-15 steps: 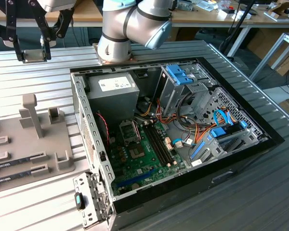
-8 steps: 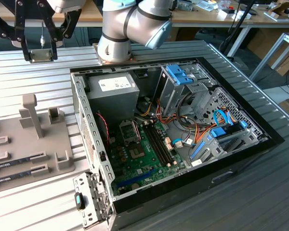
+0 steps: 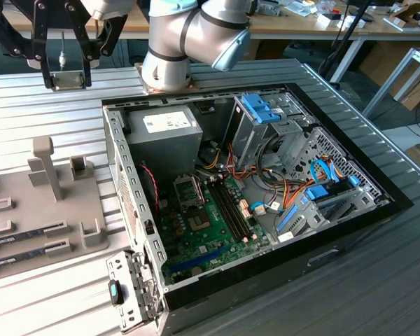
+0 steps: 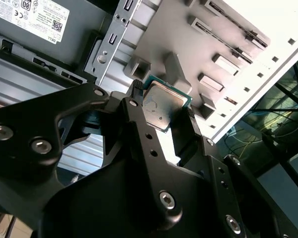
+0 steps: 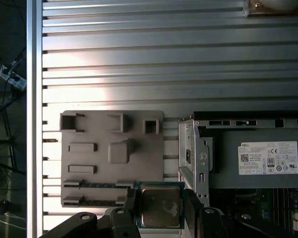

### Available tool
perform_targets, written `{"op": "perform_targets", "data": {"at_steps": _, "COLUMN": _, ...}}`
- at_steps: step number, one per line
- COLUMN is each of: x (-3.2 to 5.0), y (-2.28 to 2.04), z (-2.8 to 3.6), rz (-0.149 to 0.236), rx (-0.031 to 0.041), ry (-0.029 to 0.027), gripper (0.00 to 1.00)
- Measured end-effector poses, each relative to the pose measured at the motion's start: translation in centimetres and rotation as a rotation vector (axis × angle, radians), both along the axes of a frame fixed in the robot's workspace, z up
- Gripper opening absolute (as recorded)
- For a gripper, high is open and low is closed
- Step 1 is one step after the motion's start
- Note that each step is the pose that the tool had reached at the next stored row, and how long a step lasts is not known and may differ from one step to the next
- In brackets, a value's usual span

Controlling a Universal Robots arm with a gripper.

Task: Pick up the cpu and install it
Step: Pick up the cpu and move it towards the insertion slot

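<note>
Between the gripper (image 5: 160, 201) fingers (image 4: 139, 119) you've got the cpu (image 4: 161, 105) pinched by two opp. edges, silvery top twd both wrist cams. Exterior view: gripper (image 3: 68, 75) hangs upper left of frame, above the ribbed table (image 3: 56, 119), w/ the grey parts tray (image 3: 28, 203) lower left. Open PC case (image 3: 129, 168) sits center-right; its motherboard (image 3: 210, 224) socket (image 3: 189, 190) lies mid-frame, well apart from the cpu.

I find the open computer case (image 3: 128, 183) lying on the ribbed table (image 3: 56, 105). Inside the case are a green motherboard (image 3: 210, 234) and a grey power supply (image 3: 161, 133). Beside the case, to the exterior view's left, lies a grey fixture tray (image 3: 21, 203). Above the tray, clear of the case, my gripper (image 3: 68, 82) clamps the cpu (image 3: 68, 78).
</note>
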State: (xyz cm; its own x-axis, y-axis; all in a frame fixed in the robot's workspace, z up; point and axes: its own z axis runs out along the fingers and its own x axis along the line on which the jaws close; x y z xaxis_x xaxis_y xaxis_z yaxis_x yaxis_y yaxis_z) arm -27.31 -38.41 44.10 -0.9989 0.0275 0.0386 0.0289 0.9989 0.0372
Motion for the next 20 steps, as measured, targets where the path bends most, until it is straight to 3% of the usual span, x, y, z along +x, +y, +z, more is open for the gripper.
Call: {"op": "perform_targets", "data": {"at_steps": 20, "x": 2.98, "y": -0.01, "z": -0.16, "rz": 0.000, "rx": 0.0000, "ry": 0.0034, "gripper": 0.47}}
